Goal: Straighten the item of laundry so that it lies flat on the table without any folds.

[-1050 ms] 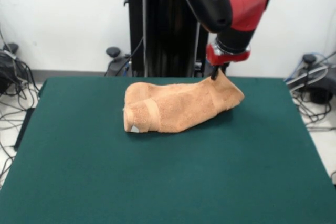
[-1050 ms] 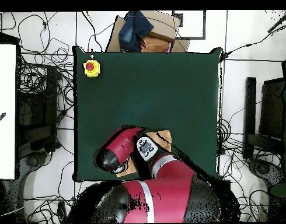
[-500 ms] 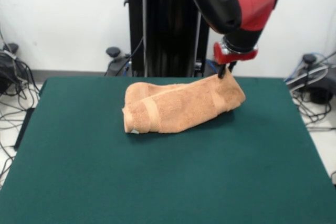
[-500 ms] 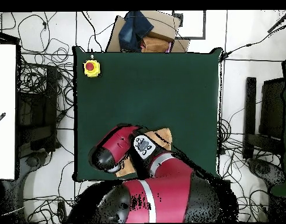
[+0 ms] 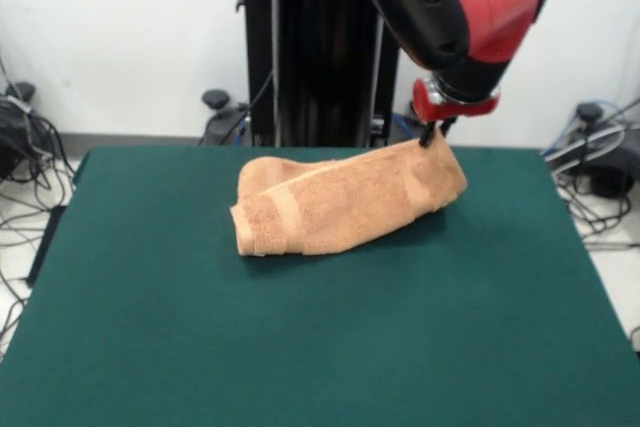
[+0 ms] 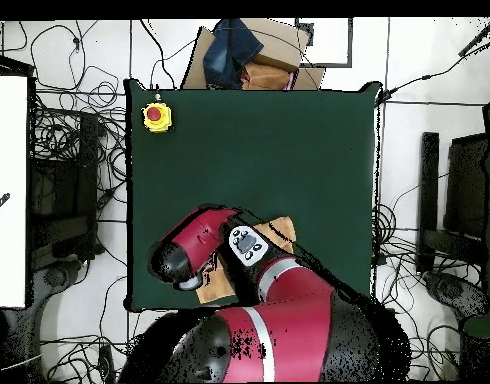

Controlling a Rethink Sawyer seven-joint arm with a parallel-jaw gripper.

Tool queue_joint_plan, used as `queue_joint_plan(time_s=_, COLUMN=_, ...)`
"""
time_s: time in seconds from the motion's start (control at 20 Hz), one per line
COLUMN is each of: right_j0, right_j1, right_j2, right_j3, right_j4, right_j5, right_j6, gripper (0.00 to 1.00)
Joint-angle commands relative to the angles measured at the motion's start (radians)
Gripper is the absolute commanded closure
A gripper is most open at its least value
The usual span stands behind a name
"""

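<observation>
The towel (image 5: 340,203), a light orange-tan terry cloth, lies bunched and folded over itself in a long roll-like heap on the dark green worktop (image 5: 300,347), toward its far side. A woven band stripe crosses each end. Its right corner is lifted into a peak. From overhead only small parts of the towel (image 6: 282,231) show.

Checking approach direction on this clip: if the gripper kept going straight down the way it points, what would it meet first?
The gripper points down at the raised right-hand corner of the towel and appears to touch it already. So the towel comes first, with the green table beneath; contact depth is unclear.
</observation>
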Motion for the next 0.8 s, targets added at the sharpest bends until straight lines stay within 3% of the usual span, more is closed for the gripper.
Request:
queue_joint_plan(time_s=0.05, right_j0=-0.034, right_j1=-0.009, right_j2=0.082, right_j3=-0.089, right_j4=0.022, right_j5=0.103, right_j6=-0.302, gripper=1.00)
queue_joint_plan(time_s=0.8, right_j0=-0.021, right_j1=-0.012, right_j2=0.107, right_j3=-0.169, right_j4=0.069, right_j5=0.217, right_j6=-0.297, gripper=1.00)
